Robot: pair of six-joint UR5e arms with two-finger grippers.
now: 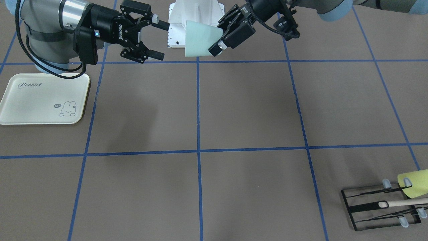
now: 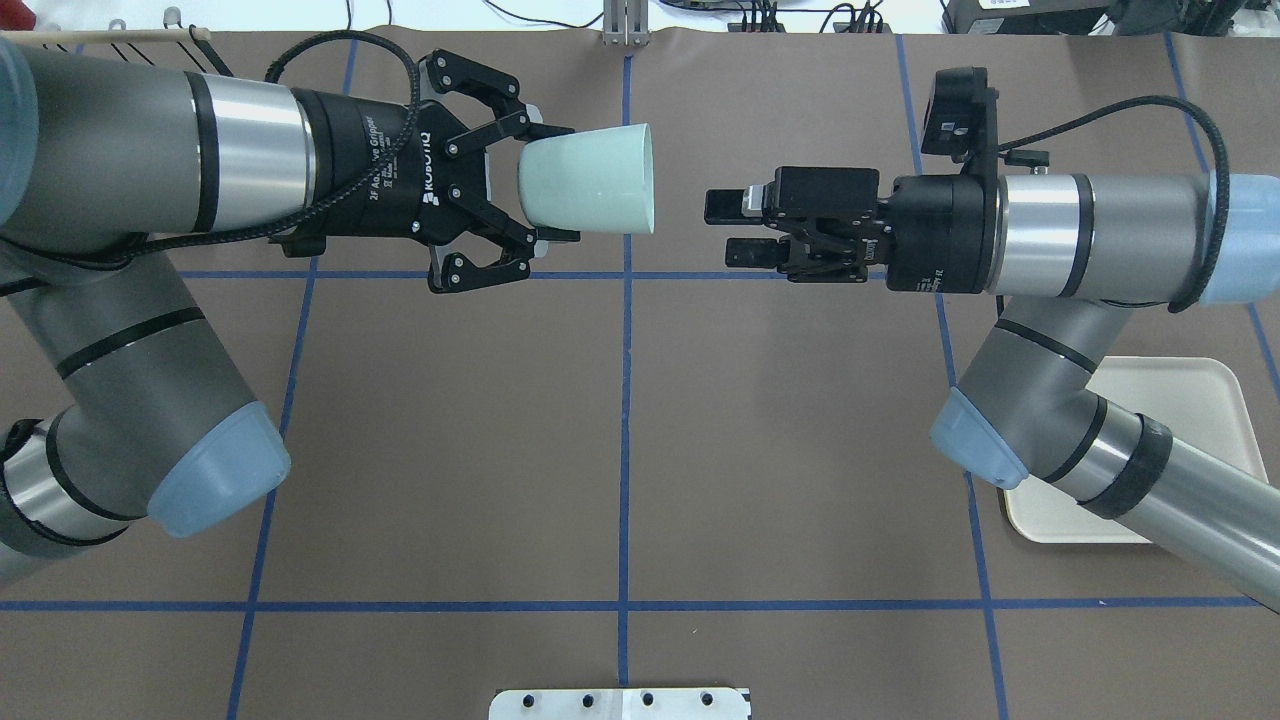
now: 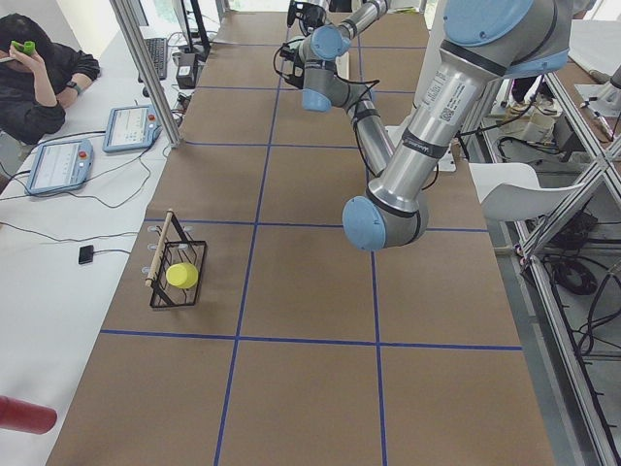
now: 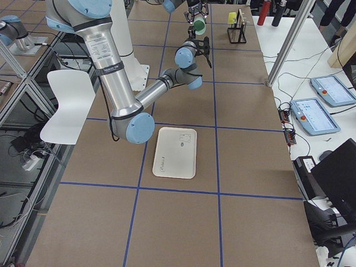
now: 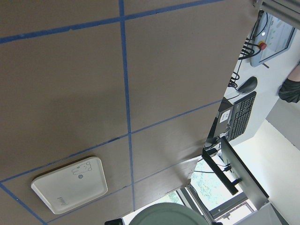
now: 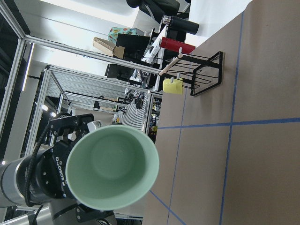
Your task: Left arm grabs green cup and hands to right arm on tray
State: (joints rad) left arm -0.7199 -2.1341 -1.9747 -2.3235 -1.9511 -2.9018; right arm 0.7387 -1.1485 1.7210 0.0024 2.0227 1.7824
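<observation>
My left gripper is shut on the base of the pale mint-green cup and holds it on its side in the air, with the mouth facing my right gripper. In the front view the left gripper and the cup are at top centre. My right gripper is open and empty, a short gap from the cup's rim; it also shows in the front view. The right wrist view looks straight into the cup. The cream tray lies flat and bare under the right arm.
A black wire rack with a yellow-green cup and a wooden stick stands at the far corner on my left side. The robot's white base plate sits between the arms. Operator desks line the far table edge.
</observation>
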